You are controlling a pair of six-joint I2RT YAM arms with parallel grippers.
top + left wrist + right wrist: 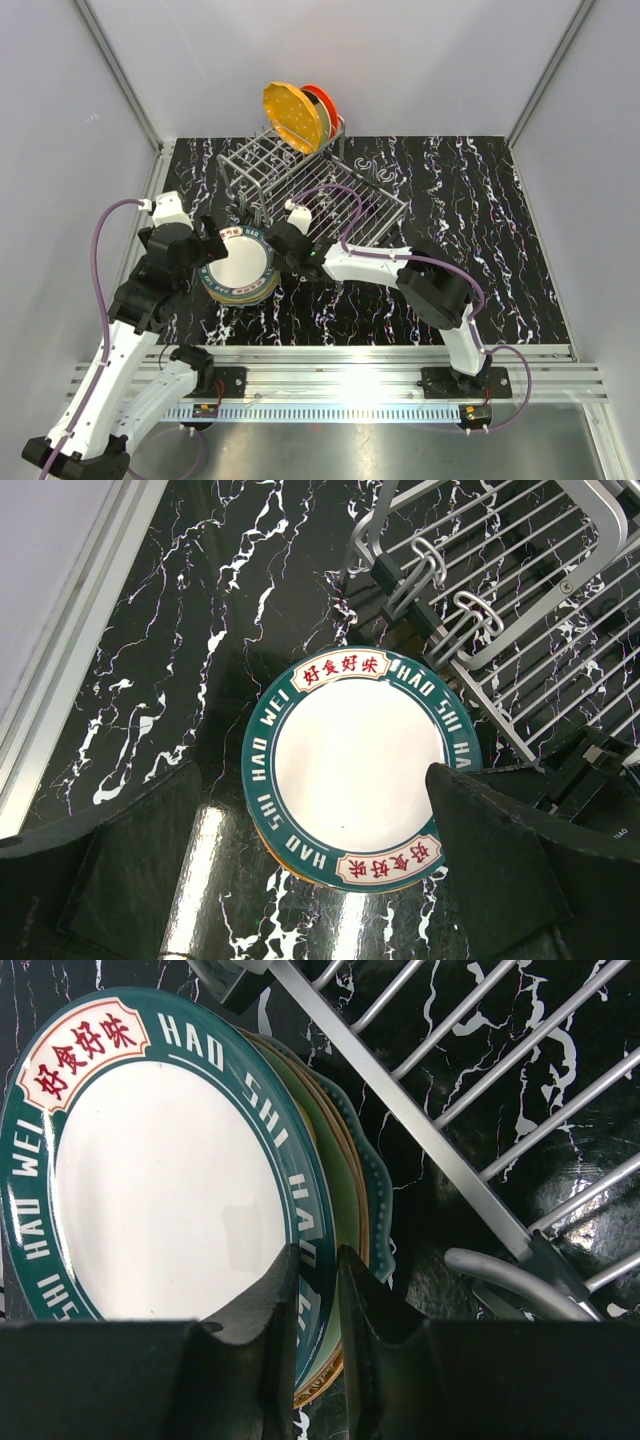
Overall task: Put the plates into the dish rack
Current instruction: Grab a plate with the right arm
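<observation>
A stack of plates lies on the black marbled table just left of the dish rack. Its top plate is white with a teal lettered rim; green, orange and teal scalloped rims show beneath. My right gripper is at the stack's right edge, jaws closed on the top plate's rim, one finger over its face and one outside it. My left gripper hovers open over the stack's left side, touching nothing. A dotted orange plate and a red-orange plate stand upright in the rack's far end.
The rack's wire tray lies right beside the stack. An aluminium frame rail runs along the table's near edge, and grey walls close the left, right and back.
</observation>
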